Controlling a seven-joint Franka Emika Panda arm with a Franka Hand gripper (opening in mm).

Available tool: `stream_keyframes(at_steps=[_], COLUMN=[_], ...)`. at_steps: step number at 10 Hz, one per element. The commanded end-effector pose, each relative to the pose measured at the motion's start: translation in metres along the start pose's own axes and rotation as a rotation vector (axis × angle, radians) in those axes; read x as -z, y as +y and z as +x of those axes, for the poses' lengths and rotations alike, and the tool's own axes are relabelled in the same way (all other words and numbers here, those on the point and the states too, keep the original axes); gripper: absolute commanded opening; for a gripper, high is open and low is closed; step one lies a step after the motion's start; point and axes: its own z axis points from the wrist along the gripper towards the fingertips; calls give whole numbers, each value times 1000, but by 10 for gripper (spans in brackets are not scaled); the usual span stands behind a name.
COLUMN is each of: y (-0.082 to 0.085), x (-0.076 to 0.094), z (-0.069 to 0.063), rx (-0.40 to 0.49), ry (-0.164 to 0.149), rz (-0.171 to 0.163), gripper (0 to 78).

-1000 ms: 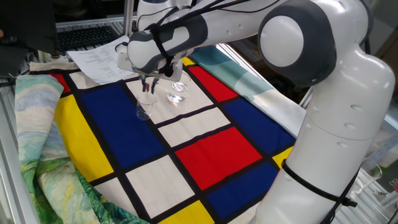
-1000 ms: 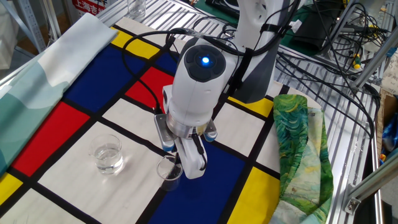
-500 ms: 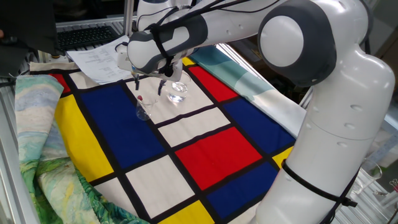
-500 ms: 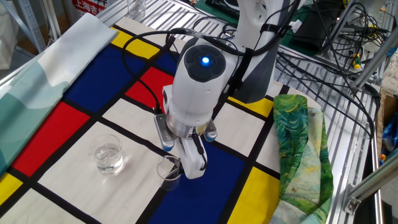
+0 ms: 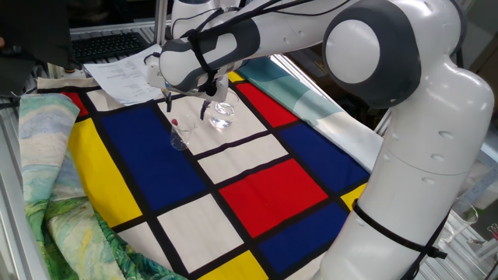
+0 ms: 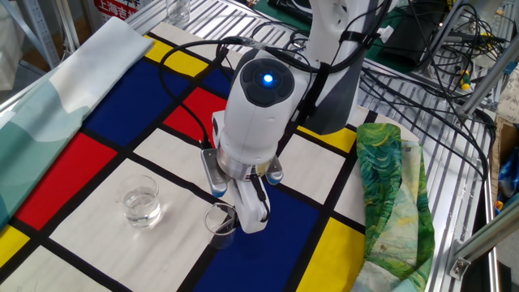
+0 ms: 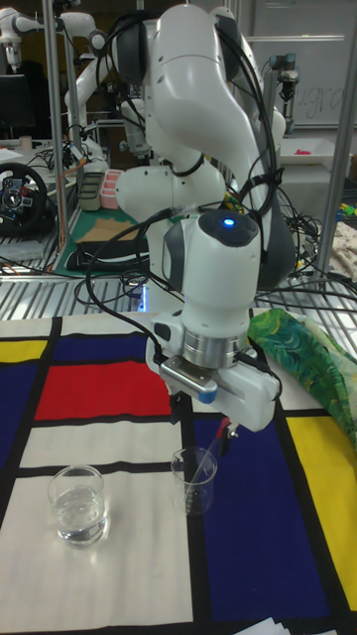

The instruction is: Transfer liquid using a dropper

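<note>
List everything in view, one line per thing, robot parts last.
glasses: two, clear, one on a white panel of the tablecloth, the other on the black line beside the blue panel.
liquid: a small amount, colourless, in the glass farther from the gripper.
dropper: one, clear with a reddish bulb, leaning in the other glass.
tablecloth: one, red, blue, yellow and white blocks, covering the table.
green cloth: one, at the table edge.
papers: several, white, far corner.
arm: one, white.
gripper: one, open, above the dropper.
</note>
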Motion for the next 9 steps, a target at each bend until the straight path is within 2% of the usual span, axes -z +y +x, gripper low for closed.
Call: stream_keyframes(at_steps=[1,4,7,9], y=[4,4,5,6], x=[24,24,27,24], z=[33,34,38,38], rx=[-58,-56,-50,-57], ry=[-63,-72,-124,-138], rz=[73,74,76,65], gripper=[774,774,774,774])
